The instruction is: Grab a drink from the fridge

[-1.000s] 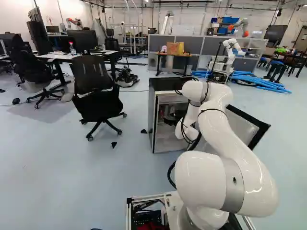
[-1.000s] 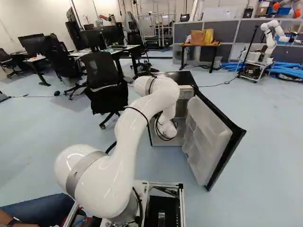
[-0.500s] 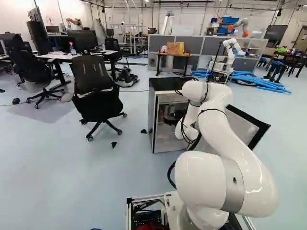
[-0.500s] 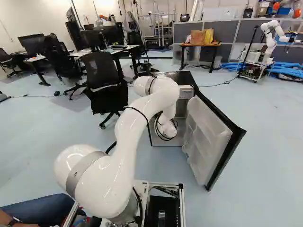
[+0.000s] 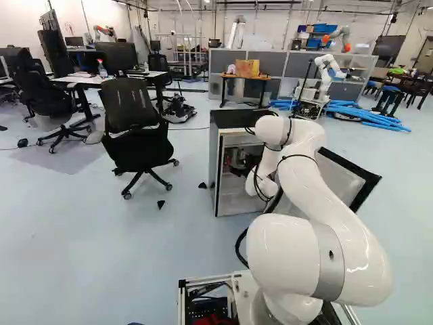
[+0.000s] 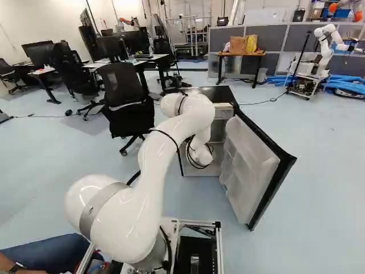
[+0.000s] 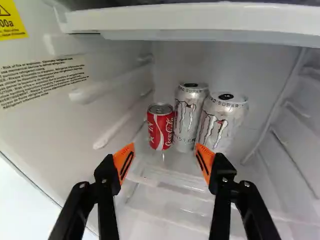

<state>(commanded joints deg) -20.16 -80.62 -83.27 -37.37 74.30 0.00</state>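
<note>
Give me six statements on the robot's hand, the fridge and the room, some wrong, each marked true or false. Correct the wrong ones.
1. A red can and two silver cans stand inside the fridge. True.
2. The fridge door is shut. False: it stands wide open.
3. The red can is shorter than either silver can. True.
4. The hand is closed on the red can. False: its fingers are open, with the can ahead of them.
5. A black chair stands left of the fridge in the left base view. True.
6. The red can stands between the silver cans. False: it is at one end.
</note>
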